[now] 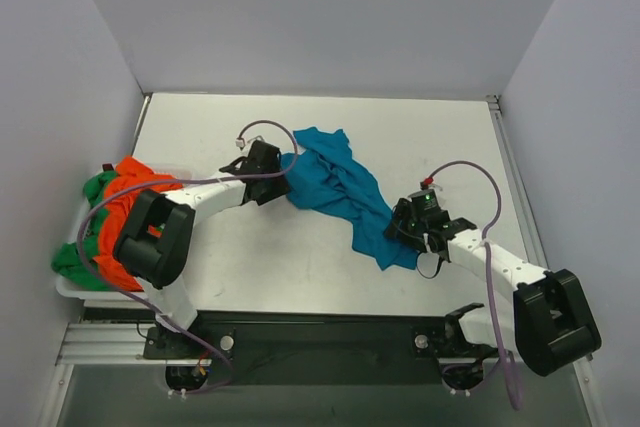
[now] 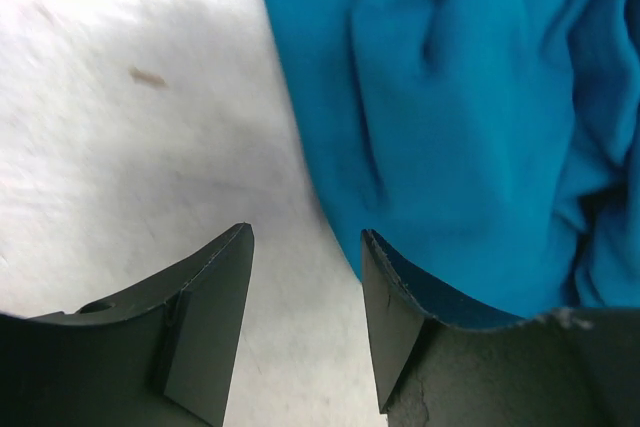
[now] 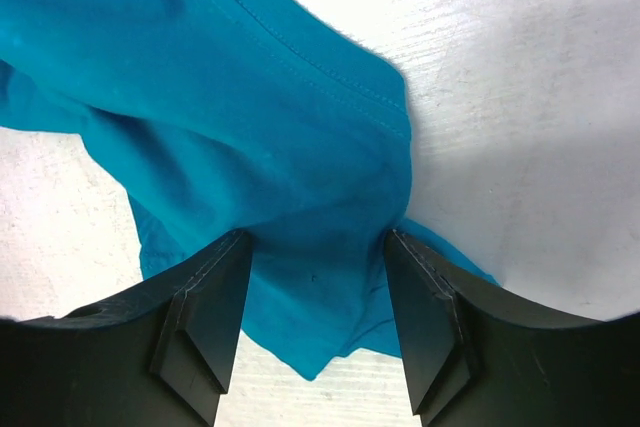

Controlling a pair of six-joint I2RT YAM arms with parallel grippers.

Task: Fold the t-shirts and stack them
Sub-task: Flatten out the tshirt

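Observation:
The teal-blue t-shirt (image 1: 335,192) lies crumpled in a diagonal strip across the middle of the table. My left gripper (image 1: 285,175) is at its upper-left end. In the left wrist view that gripper (image 2: 305,237) is open over bare table, and the shirt's edge (image 2: 460,127) rests against the right finger. My right gripper (image 1: 400,232) is at the shirt's lower-right end. Its jaws (image 3: 317,237) stand open with teal cloth (image 3: 230,117) lying loose between them. The orange t-shirt (image 1: 125,209) and the green t-shirt (image 1: 75,262) are bunched together at the far left.
A white basket (image 1: 68,290) at the table's left edge holds the orange and green shirts. White walls enclose the table (image 1: 400,127) at the back and sides. Purple cables loop over both arms.

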